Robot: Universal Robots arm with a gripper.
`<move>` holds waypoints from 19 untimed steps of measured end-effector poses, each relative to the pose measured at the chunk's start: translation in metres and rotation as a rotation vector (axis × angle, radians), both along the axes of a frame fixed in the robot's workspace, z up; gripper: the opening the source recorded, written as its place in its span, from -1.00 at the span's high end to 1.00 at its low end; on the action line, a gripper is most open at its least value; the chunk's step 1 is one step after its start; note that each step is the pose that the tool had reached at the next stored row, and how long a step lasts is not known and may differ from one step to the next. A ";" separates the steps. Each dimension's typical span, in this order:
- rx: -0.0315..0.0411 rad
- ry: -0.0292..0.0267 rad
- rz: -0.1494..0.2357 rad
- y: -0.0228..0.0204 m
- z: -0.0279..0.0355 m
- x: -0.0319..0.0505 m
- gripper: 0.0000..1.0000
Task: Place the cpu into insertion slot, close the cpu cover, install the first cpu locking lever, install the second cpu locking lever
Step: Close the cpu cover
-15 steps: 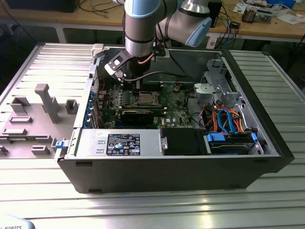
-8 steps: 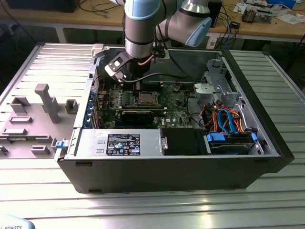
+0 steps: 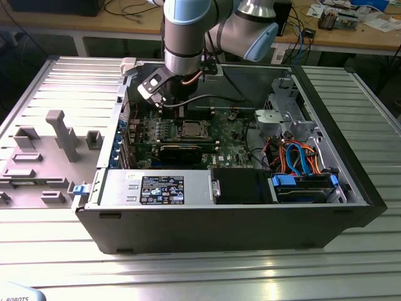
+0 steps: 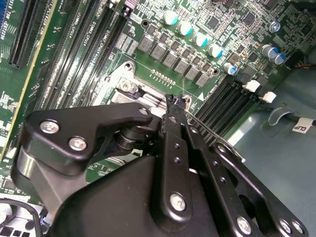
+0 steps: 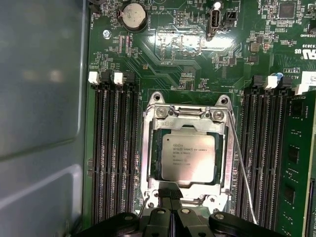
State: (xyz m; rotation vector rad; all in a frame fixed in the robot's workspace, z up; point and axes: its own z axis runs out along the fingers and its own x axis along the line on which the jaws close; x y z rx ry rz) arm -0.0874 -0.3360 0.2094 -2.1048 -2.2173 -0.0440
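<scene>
The cpu (image 5: 188, 156), a silver square chip, lies in the insertion slot (image 5: 190, 112) on the green board. The cpu cover (image 5: 148, 163), a silver frame with a window, lies flat around it. A thin wire locking lever (image 5: 243, 168) slants away from one side of the socket, unlatched; in the second wrist view the lever (image 4: 212, 136) runs just past the fingers. My gripper (image 5: 171, 200) is shut, its black tips together at the socket's edge, just above the frame. In the second wrist view the gripper (image 4: 175, 101) hangs by a socket corner. In the exterior view the gripper (image 3: 182, 113) sits inside the open computer case, just left of the cpu (image 3: 192, 130).
Long black memory slots (image 5: 116, 158) flank the socket on both sides. A grey case wall (image 5: 39, 123) stands close by. A long black card (image 3: 182, 150), a power supply (image 3: 156, 188) and blue and orange cables (image 3: 301, 157) fill the case. Grey fixtures (image 3: 59, 135) stand on the table at the exterior view's left.
</scene>
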 end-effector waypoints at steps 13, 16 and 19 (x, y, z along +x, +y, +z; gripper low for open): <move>-0.0006 0.0001 0.000 0.0000 0.0022 0.0254 0.79; -0.0033 0.0001 0.000 -0.0001 0.0023 0.0304 0.79; -0.0035 0.0000 0.000 0.0000 0.0023 0.0305 0.79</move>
